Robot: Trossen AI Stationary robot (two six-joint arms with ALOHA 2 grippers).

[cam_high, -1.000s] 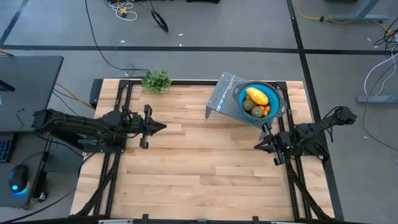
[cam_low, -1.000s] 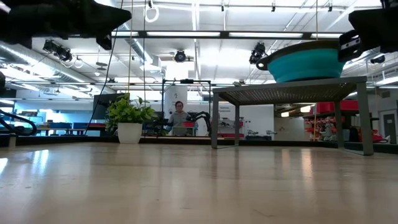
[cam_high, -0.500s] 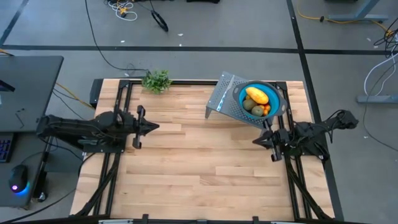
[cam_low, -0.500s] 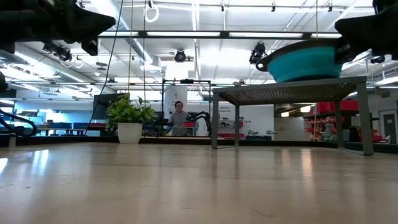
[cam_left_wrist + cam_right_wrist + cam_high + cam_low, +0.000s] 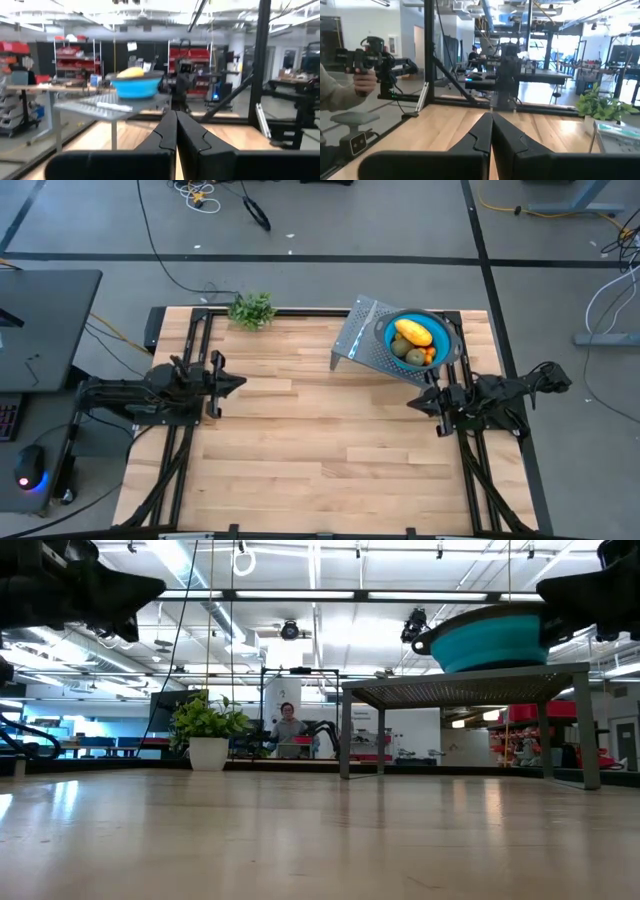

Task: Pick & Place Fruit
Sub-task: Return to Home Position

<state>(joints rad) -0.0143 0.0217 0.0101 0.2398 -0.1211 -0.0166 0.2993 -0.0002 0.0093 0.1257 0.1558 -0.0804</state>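
The fruit lies in a blue bowl (image 5: 418, 340) on a grey perforated stand (image 5: 362, 340) at the table's far right: a yellow oblong fruit (image 5: 413, 333), olive-brown ovals (image 5: 400, 349) and tiny orange-red pieces (image 5: 429, 356). The bowl also shows in the low view (image 5: 490, 640) and the left wrist view (image 5: 135, 86). My left gripper (image 5: 238, 381) is shut and empty over the table's left side. My right gripper (image 5: 412, 404) is shut and empty at the right side, near of the stand.
A leafy green plant in a white pot stands at the table's far edge, left of the stand. A slim white knife (image 5: 114, 105) lies on the stand beside the bowl. Bare wood spreads across the table's middle (image 5: 320, 430). A person's hand (image 5: 364, 82) shows beyond the table.
My left gripper has drawn back toward the table's left edge, staying shut. My right gripper has shifted slightly and stays shut. The bowl and fruit have not moved.
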